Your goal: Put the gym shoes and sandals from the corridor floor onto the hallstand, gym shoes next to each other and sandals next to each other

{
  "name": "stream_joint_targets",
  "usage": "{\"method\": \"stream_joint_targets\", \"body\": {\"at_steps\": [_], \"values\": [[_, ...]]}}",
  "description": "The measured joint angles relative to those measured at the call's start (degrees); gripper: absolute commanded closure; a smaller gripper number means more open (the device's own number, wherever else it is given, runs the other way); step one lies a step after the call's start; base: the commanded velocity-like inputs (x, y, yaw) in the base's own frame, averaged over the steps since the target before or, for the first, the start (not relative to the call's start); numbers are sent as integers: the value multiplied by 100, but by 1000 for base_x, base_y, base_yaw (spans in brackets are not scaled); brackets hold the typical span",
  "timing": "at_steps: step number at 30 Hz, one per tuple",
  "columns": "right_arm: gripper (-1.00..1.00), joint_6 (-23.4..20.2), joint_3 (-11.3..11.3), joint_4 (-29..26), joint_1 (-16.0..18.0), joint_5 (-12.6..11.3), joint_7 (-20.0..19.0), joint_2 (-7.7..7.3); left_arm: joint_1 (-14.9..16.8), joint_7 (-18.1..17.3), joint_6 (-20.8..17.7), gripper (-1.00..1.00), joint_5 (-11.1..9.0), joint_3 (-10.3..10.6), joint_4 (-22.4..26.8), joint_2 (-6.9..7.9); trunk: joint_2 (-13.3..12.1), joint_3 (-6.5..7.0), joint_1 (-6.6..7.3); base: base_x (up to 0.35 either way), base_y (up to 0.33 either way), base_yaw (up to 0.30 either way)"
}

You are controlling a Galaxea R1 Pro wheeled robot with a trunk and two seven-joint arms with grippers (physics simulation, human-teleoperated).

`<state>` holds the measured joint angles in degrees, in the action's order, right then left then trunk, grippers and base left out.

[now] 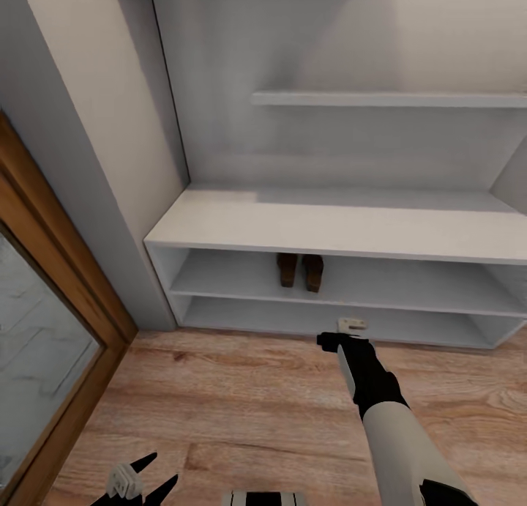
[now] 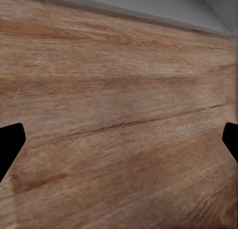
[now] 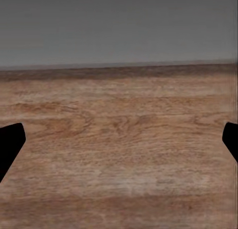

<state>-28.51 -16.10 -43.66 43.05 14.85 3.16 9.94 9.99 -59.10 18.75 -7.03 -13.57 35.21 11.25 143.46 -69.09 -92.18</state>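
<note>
Two sandals (image 1: 300, 270) sit side by side on the shoe rack (image 1: 344, 228). Left gripper (image 1: 151, 474) and right gripper (image 3: 119, 144) are both wide open, holding nothing.

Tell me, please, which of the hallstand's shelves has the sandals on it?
The upper open shelf, directly under the bench top: the two sandals stand there side by side. The bottom shelf below and floating shelf above hold none.

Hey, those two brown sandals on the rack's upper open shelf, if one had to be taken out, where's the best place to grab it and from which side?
Probably by the end facing the room, coming straight in from the open front. The sandals lie side by side, lengthwise into the hallstand, whose top board overhangs them, so reaching from above is blocked. The right tool hangs just before the lower shelf, its fingers spread.
</note>
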Motion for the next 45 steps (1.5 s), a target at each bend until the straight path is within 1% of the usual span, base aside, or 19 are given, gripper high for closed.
{"method": "stream_joint_targets", "body": {"at_steps": [4,8,13,14,16,17,18,20,21,23,24,26,30,33,34,36,39,42,45], "values": [[-100,5,-1,0,-1,0,4,0,0,0,3,-100,5,-102,-5,0,0,0,0,-285,-135,0],[-100,5,-1,24,-8,3,5,0,0,2,-2,-100,7,-124,-12,0,0,0,0,-285,-123,0],[-100,104,0,74,-45,12,-27,0,0,201,0,-100,9,-137,-24,0,0,0,0,-287,-82,0],[-100,282,0,148,-147,22,-30,-1,-1,397,8,-100,12,-137,-29,0,0,0,0,-259,-25,0],[-100,438,3,237,-230,32,-30,-1,-1,534,13,-100,15,-136,-30,-4,0,0,1,-134,-12,0],[-100,1017,17,668,-461,46,-33,-1,0,973,28,-100,21,-132,-32,-18,0,0,2,-37,-3,0],[-100,1155,20,847,-521,48,-49,-1,-1,1056,32,-100,24,-130,-34,-20,0,0,2,-24,-2,0],[-100,1480,27,1139,-610,48,-151,-99,-1,1230,39,-100,27,-130,-37,-26,0,0,3,-16,-1,0],[-100,1732,29,1339,-664,47,-338,-214,-1,1349,44,-100,29,-130,-38,-29,0,0,3,-10,-1,0],[-100,2007,44,1545,-718,40,-598,-352,-1,1483,52,-100,32,-129,-40,-34,0,0,3,-6,-1,0],[-100,2283,43,1741,-758,45,-936,-497,-1,1623,57,-100,34,-129,-40,-39,0,0,3,-4,0,0],[-100,2551,43,1933,-793,47,-1336,-671,-1,1778,61,-100,36,-128,-41,-45,0,0,3,-3,0,0],[-100,2918,41,2310,-835,37,-2083,-1087,-1,2100,65,-100,38,-130,-42,-56,0,0,3,-2,0,0],[-100,3107,40,2649,-861,24,-2510,-1405,-1,2351,67,-100,40,-131,-45,-65,0,0,3,0,0,0],[-100,3229,37,2875,-880,20,-2711,-1581,-2,2523,67,-100,43,-131,-45,-69,0,-1,3,0,0,0],[-100,3367,36,3082,-903,12,-2851,-1739,-1,2697,69,-100,46,-128,-46,-74,0,0,3,0,0,0],[-100,3603,35,3321,-936,8,-2972,-1921,-1,2913,72,-100,43,-126,-49,-80,0,0,3,0,0,0],[-100,3821,34,3475,-989,6,-3031,-2051,-1,3044,75,-100,40,-125,-50,-82,0,0,3,0,0,0],[-100,4013,38,3571,-1113,8,-3059,-2137,-1,3129,77,-100,39,-125,-50,-79,0,0,3,0,0,0]]}}
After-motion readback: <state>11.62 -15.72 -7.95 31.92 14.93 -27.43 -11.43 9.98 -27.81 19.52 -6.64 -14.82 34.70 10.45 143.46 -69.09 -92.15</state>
